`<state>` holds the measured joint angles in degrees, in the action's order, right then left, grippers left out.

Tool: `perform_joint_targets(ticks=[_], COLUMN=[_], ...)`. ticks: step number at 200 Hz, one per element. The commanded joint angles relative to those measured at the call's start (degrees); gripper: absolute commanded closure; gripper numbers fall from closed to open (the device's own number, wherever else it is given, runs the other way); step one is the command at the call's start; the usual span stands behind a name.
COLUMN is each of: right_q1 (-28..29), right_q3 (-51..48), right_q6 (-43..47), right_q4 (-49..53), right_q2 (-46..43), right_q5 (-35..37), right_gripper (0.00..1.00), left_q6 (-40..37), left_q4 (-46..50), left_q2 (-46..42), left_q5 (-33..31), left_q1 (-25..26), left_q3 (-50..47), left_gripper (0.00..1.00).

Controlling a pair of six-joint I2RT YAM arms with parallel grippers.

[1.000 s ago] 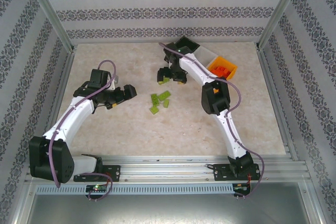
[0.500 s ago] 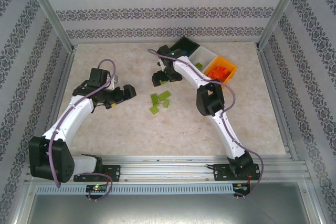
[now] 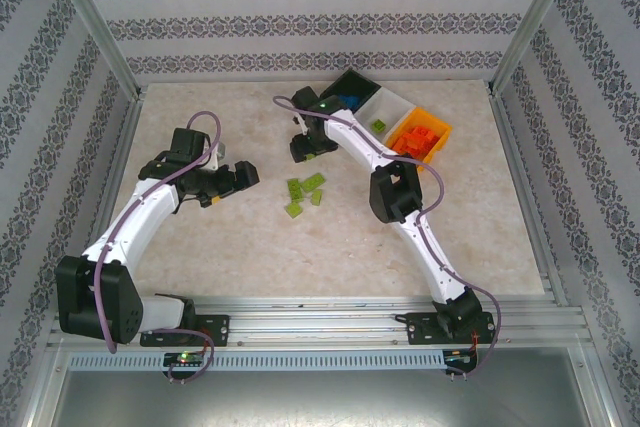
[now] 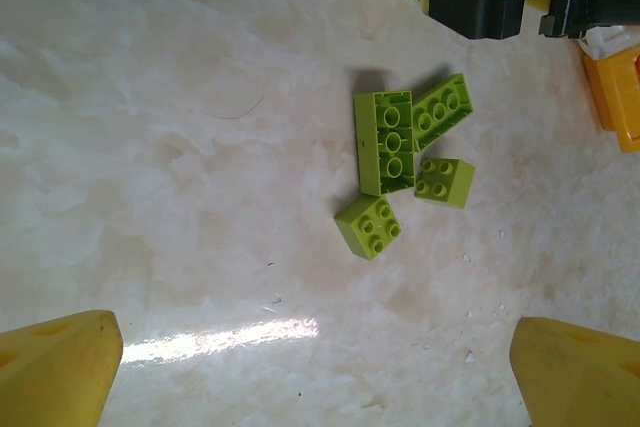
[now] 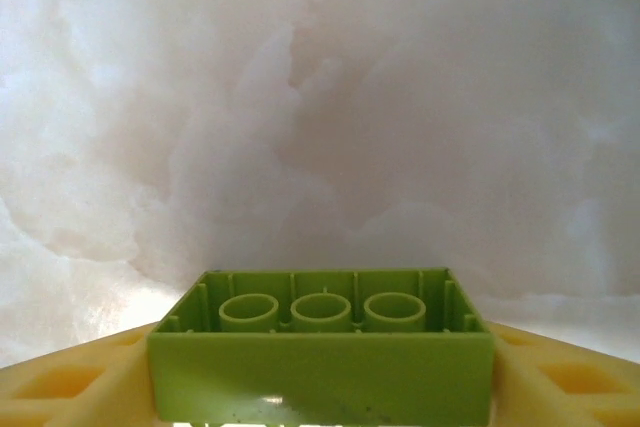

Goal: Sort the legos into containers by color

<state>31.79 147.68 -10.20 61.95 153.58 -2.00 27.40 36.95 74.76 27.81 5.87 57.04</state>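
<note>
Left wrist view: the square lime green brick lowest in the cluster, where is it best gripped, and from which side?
Take the square lime green brick by its two flat side walls, upper-left and lower-right in this view, coming straight down from above. It lies studs up, turned diagonally; those walls look free, while its top corner lies close to the long upturned brick.

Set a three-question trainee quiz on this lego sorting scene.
1. True or false: the black bin holds orange bricks.
2. How many lime green bricks lie clustered on the table ahead of the left fingers?
3. The brick between the right fingers is: A blue, B lime green, C orange?
Key: 1 false, it holds blue bricks. 2 four. 3 B.
</note>
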Motion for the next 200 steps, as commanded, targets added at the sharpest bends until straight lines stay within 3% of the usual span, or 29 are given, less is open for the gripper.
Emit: perform_joint_targets(ticks=[1, 22, 61, 126, 200], right_q1=[0.47, 0.28, -1.3, -11.66, -22.3], right_q3=[1.91, 1.91, -0.97, -14.26, -8.99], right_q6=[0.07, -0.04, -1.84, -5.58, -7.12], right_q4=[0.22, 1.0, 2.43, 0.05, 0.49], right_q2=[1.03, 0.28, -5.66, -20.69, -15.41], right_q5=[2.12, 3.11, 3.61, 1.62, 1.13], right_gripper=[0.37, 0.42, 0.42, 0.42, 0.41], left_q6=[-0.96, -0.42, 0.88, 2.93, -1.91], left_q4=[1.38, 0.47, -2.2, -7.02, -1.13], left_q2=[0.2, 0.14, 0.94, 3.93, 13.44], left_q5=[-0.03, 0.08, 0.68, 2.13, -1.15], left_q1=[-0.77, -0.86, -0.86, 1.68, 12.92], left_q3=[1.09, 0.7, -0.25, -0.38, 8.46], left_gripper=[0.0, 0.0, 0.0, 0.0, 0.0])
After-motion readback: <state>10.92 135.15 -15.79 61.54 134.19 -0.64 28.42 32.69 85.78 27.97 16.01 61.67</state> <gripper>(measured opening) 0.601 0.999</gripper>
